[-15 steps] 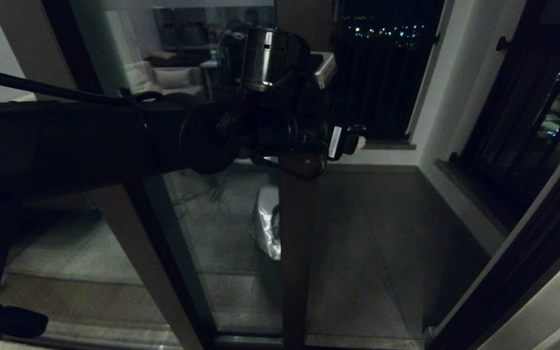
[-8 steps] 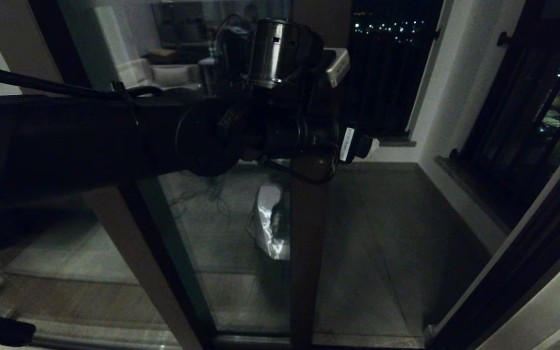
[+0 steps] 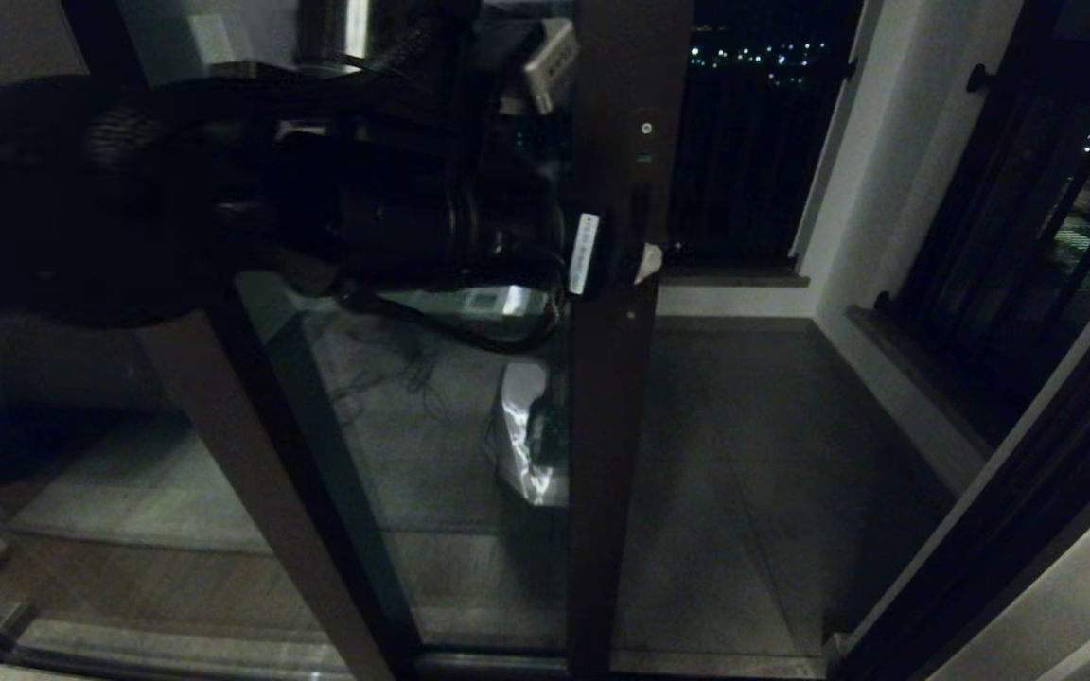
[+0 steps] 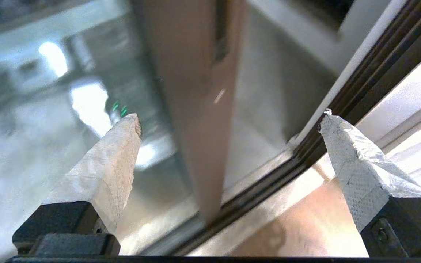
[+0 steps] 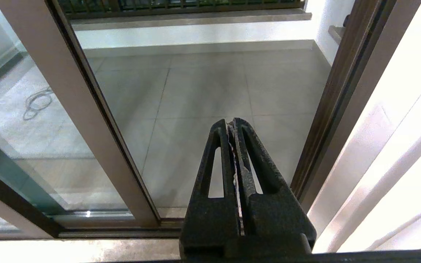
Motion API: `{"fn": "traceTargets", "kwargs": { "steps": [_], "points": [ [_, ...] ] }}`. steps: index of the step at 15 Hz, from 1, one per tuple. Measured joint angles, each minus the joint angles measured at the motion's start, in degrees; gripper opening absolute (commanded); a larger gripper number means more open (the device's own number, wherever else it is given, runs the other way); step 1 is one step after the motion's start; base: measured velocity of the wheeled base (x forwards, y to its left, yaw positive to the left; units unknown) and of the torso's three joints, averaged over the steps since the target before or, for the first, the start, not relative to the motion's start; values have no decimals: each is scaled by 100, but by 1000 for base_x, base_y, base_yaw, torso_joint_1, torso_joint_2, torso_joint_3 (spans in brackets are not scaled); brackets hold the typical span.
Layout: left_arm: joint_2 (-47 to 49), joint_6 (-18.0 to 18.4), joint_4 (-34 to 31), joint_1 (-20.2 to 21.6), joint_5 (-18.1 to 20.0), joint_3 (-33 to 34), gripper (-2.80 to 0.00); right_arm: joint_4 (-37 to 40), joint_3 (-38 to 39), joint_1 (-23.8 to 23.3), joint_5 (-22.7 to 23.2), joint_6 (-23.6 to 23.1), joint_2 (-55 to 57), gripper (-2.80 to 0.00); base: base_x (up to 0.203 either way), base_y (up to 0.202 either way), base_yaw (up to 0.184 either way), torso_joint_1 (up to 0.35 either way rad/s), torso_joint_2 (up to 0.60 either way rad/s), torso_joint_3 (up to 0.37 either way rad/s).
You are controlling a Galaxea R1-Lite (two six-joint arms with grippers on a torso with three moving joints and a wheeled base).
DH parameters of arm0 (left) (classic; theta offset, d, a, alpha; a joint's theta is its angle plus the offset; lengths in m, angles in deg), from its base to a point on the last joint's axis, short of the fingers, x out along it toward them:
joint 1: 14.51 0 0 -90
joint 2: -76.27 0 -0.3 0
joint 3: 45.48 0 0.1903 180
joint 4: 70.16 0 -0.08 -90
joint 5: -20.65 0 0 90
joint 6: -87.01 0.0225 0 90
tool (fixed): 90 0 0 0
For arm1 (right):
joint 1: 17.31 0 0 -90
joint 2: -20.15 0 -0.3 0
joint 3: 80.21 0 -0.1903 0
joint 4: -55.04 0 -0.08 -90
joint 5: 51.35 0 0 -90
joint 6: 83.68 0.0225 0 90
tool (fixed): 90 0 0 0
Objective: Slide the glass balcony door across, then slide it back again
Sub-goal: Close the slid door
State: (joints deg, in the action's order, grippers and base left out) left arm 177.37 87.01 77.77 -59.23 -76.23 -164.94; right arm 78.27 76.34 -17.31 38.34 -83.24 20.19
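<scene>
my left gripper [image 4: 228, 124], spread wide and holding nothing, straddles the stile of the glass balcony door [image 3: 606, 426] at frame centre. i judge the first slide is in hand; next it draws back from the door.

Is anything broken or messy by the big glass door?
Nothing looks broken. The glass balcony door stands upright, partly open. The only untidy thing is a loose cable lying curled on the balcony floor behind the glass.

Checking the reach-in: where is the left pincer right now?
In the head view the left pincer is open at the glass balcony door stile, beside its slot handle; the doorway stands open to its right.
</scene>
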Motion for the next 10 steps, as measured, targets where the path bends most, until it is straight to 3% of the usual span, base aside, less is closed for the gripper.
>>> {"fn": "traceTargets", "kwargs": {
  "steps": [3, 6, 7, 10],
  "points": [
    [-1202, 62, -46, 83, -224, 1060, 0, -2, 2, 0, 3, 0, 0, -280, 0, 0, 0, 0, 0, 0],
    [-2709, 346, -65, 633, -360, 2341, 0, 0, -1, 0, 1, 0, 0, -280, 0, 0, 0, 0, 0, 0],
    [-3253, 414, -117, 830, -427, 2747, -280, 0, -1, 0, 0, 0, 0, -280, 0, 0, 0, 0, 0, 0],
    [-4874, 678, -650, 1405, -849, 3750, -280, -2, -1, 0, 1, 0, 0, -280, 0, 0, 0, 0, 0, 0]
  ]
}}
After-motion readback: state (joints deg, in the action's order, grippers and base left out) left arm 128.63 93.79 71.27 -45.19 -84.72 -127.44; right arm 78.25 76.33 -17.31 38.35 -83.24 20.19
